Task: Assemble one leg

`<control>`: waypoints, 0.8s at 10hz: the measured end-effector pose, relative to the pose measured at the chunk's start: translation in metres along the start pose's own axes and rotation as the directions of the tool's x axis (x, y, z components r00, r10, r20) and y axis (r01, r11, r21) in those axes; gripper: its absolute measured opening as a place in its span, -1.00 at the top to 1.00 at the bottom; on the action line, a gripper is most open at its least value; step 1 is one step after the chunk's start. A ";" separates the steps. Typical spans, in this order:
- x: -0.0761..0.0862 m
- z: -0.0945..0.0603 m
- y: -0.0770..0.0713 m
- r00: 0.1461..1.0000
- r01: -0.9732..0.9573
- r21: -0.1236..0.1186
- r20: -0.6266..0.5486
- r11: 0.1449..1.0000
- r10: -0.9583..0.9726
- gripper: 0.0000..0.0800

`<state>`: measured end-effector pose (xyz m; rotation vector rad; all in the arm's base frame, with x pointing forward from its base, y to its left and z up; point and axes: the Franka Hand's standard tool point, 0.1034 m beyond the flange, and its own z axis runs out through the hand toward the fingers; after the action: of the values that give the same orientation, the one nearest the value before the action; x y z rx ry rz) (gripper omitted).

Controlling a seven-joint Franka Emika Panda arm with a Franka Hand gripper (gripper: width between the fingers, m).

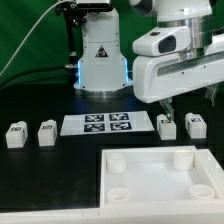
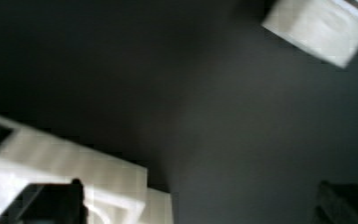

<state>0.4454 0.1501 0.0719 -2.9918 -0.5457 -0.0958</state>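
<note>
a black table (image 1: 40, 185) is carrying the marker board (image 1: 96, 124), a flat white strip of printed tags. four small white tagged posts are sitting in a row level with the marker board. the first leg (image 1: 167, 126) is sitting just beside the marker board's end on the exterior view's right, and the second leg (image 1: 195, 124) is sitting a little beyond it. the third leg (image 1: 47, 132) and fourth leg (image 1: 14, 135) are sitting off the marker board's other end. the large white panel (image 1: 160, 172), with round corner sockets, is lying in front of the marker board, and the robot base (image 1: 100, 62) is standing behind it. the gripper (image 1: 170, 107) is hanging just above the first leg, not touching it, jaws spread and grasping nothing. in the wrist view its dark fingertips (image 2: 51, 200) are standing wide apart over blurred white shapes (image 2: 327, 28).
</note>
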 end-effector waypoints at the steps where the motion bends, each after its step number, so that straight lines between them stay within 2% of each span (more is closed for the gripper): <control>1: -0.004 0.003 -0.018 0.985 -0.175 0.005 0.011 0.985 0.175 -0.62; 2: -0.006 0.005 -0.030 0.972 -0.236 0.007 0.015 0.972 0.236 -0.62; 3: -0.008 0.006 -0.033 0.971 -0.237 0.008 0.017 0.971 0.237 -0.62; 5: -0.009 0.006 -0.029 0.974 -0.214 0.000 0.075 0.977 0.213 -0.62; 6: -0.014 0.006 -0.029 0.968 -0.209 -0.007 0.138 0.978 0.208 -0.62; 8: -0.022 0.009 -0.034 0.893 -0.245 -0.021 0.385 0.969 0.234 -0.62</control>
<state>0.4127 0.1753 0.0640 -3.0293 -0.1954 0.5255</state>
